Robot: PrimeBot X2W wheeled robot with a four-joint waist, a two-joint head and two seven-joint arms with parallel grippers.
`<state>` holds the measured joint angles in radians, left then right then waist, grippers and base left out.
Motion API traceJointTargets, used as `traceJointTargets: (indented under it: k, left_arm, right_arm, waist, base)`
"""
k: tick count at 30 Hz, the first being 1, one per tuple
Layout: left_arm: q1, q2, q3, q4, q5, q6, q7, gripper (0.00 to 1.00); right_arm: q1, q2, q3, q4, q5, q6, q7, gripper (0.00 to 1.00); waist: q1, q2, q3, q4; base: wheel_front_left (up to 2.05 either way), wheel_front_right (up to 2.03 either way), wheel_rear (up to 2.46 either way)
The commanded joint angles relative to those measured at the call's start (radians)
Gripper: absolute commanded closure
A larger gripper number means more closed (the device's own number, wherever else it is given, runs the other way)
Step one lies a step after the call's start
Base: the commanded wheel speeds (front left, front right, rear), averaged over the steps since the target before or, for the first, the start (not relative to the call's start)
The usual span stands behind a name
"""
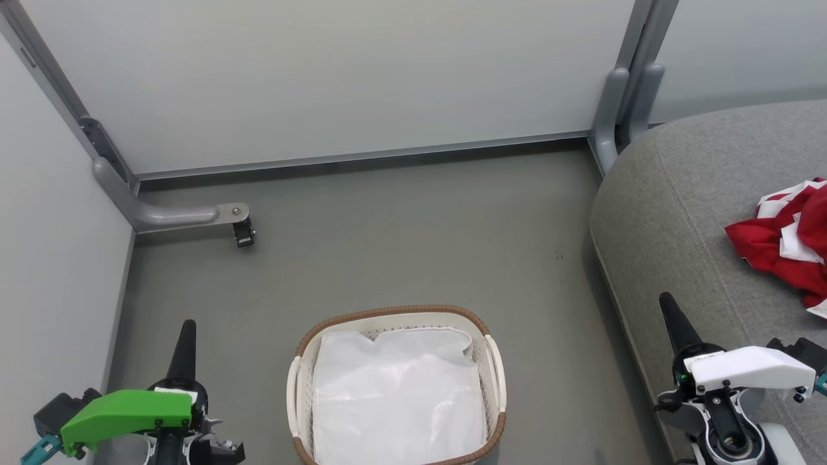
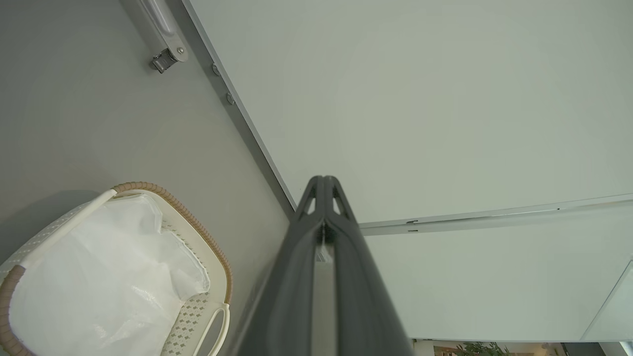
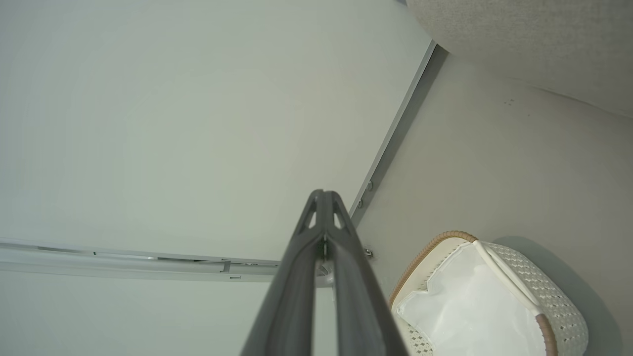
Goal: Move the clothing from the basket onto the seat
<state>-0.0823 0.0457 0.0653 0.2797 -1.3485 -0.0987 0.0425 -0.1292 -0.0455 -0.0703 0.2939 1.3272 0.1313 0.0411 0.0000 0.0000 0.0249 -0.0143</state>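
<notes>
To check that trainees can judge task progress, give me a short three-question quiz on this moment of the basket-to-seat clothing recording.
1. Open question: what lies inside the basket?
2. Multiple choice: the red clothing lies A) on the floor, B) on the seat, C) between a gripper's fingers.
3. True or false: the left gripper and the right gripper are both shut and hold nothing.

Key
1. Only a white liner; no red garment shows in it.
2. B
3. True
</notes>
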Motion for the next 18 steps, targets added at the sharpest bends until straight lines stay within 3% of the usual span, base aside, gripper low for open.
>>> traceJointTargets:
  k: [1, 18]
  left_arm:
    - [-0.02, 0.006, 0.008, -0.01, -0.023, -0.008, 0.005, 1.0]
    - [-0.027, 0.006, 0.03, -0.024, -0.152, -0.023, 0.042, 1.0]
  right_arm:
    - [0.01, -0.005, -0.006, -0.013, 0.025, -0.001, 0.006, 1.0]
    - [0.017, -0.006, -0.028, -0.034, 0.164, -0.001, 0.044, 1.0]
  waist:
    - [0.0, 0.0, -0.001, 0.001]
    - [0.0, 0.0, -0.011, 0.007]
  base:
    - [0.0, 0.0, 0.0]
    - [0.0, 0.0, 0.0]
